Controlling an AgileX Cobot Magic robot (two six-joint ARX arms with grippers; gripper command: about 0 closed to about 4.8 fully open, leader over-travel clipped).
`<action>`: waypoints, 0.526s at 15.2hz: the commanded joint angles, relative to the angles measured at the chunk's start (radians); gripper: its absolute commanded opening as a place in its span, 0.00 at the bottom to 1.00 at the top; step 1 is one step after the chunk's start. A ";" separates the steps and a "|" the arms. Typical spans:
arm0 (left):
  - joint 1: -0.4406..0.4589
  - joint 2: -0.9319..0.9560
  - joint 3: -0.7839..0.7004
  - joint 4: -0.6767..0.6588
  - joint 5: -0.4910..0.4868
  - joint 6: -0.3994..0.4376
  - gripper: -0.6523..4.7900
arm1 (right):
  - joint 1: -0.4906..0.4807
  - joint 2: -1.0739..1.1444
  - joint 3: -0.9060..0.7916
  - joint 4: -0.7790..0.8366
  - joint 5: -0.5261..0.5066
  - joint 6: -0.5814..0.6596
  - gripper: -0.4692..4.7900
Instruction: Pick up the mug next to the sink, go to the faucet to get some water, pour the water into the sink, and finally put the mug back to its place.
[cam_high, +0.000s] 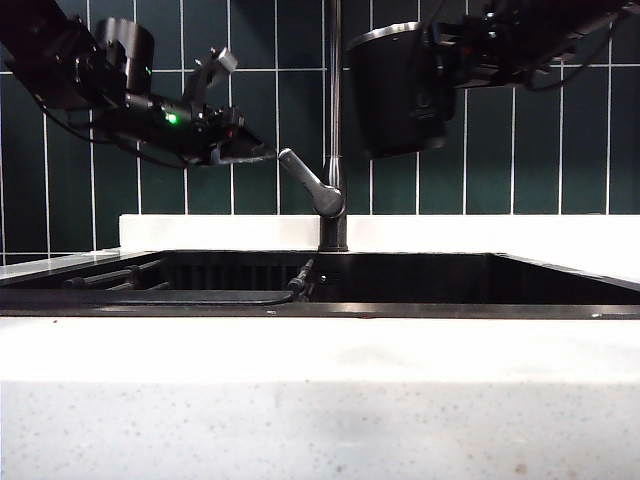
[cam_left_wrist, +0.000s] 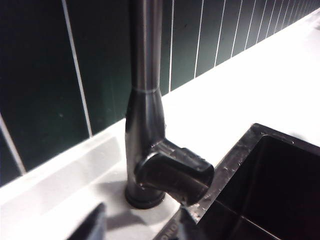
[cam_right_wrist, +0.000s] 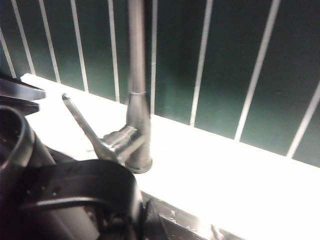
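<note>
My right gripper (cam_high: 447, 58) is shut on the matte black mug (cam_high: 398, 92) and holds it high, just right of the faucet (cam_high: 335, 110) pipe. In the right wrist view the mug (cam_right_wrist: 55, 195) fills the near corner around the right gripper (cam_right_wrist: 145, 220). My left gripper (cam_high: 250, 148) hovers at the tip of the slanted lever handle (cam_high: 312, 186). Its two fingertips (cam_left_wrist: 94, 225) stand open with nothing between them, short of the lever (cam_left_wrist: 175, 172). The black sink (cam_high: 420, 280) lies below. No water is in view.
A white speckled counter (cam_high: 320, 400) surrounds the basin, with a raised white ledge (cam_high: 500, 232) behind it and dark green wall tiles (cam_high: 560, 150) at the back. A dark slatted rack (cam_high: 120, 278) lies in the sink's left part.
</note>
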 joint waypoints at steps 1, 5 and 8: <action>-0.001 0.033 0.039 0.004 0.056 0.004 0.47 | 0.027 0.024 0.077 0.018 0.000 0.005 0.15; -0.002 0.108 0.133 0.010 0.106 -0.006 0.53 | 0.054 0.068 0.188 -0.071 0.004 0.005 0.15; -0.002 0.156 0.204 0.012 0.140 -0.014 0.57 | 0.063 0.072 0.197 -0.068 0.004 0.005 0.15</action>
